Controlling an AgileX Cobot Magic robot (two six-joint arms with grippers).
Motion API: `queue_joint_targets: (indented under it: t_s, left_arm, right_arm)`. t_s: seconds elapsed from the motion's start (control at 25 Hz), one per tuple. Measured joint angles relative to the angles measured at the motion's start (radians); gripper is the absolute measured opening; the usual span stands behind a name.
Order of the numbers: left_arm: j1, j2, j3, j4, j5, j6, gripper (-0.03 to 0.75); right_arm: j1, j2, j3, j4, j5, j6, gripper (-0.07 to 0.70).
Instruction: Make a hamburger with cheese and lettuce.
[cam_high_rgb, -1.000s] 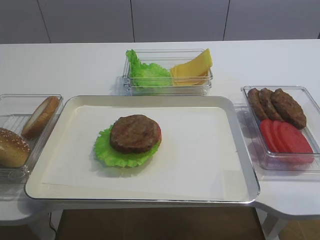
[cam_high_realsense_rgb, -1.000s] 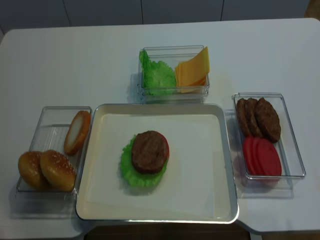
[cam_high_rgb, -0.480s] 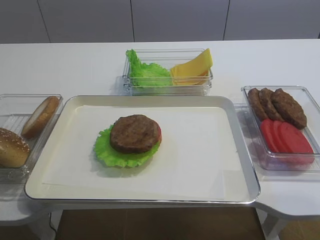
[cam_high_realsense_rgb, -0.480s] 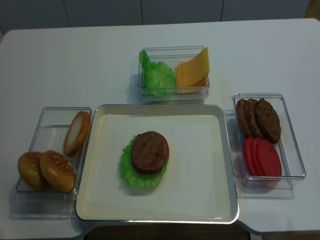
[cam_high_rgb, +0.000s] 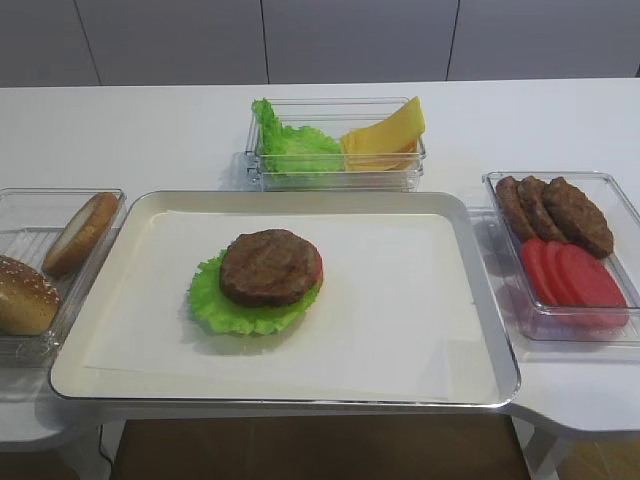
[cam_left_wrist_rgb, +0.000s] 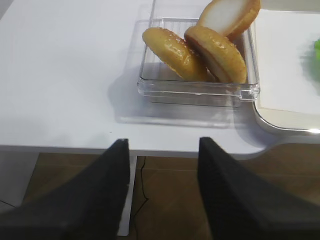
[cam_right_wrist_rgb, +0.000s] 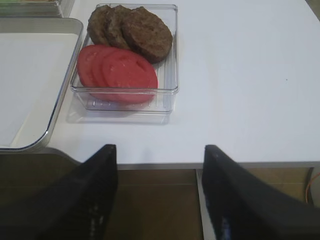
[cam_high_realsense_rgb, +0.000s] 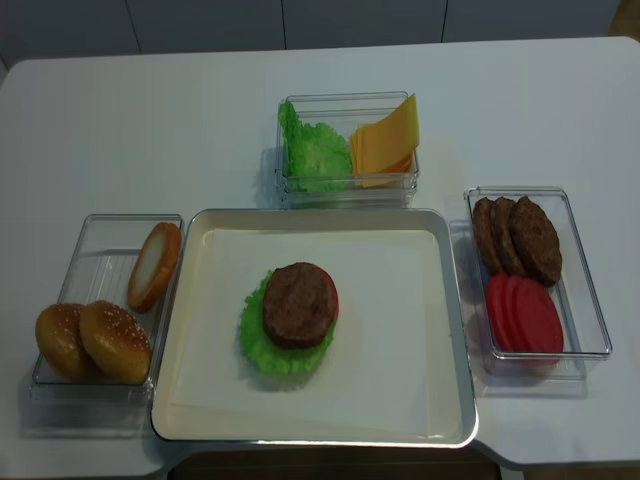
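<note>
One hamburger (cam_high_realsense_rgb: 292, 318) on the tray (cam_high_realsense_rgb: 440, 330).
Three patties (cam_high_realsense_rgb: 517, 238), three tomato slices (cam_high_realsense_rgb: 524, 314), three bun pieces (cam_high_realsense_rgb: 97, 335); both pairs of jaws spread, empty, beyond the worktop (cam_high_realsense_rgb: 150, 130) edge.

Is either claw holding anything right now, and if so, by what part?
Nothing is held. The right claw and the left claw are both open and empty, off the table edge.

Nothing moved — scene unchanged.
</note>
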Motion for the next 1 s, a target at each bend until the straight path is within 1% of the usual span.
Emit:
queue_joint_targets:
  t_s: [1.0]
  left_arm:
    - [0.000, 0.000, 0.000, 0.000, 0.000, 0.000, 0.336]
  right_arm:
    - [0.000, 0.000, 0.000, 0.000, 0.000, 0.002, 0.426]
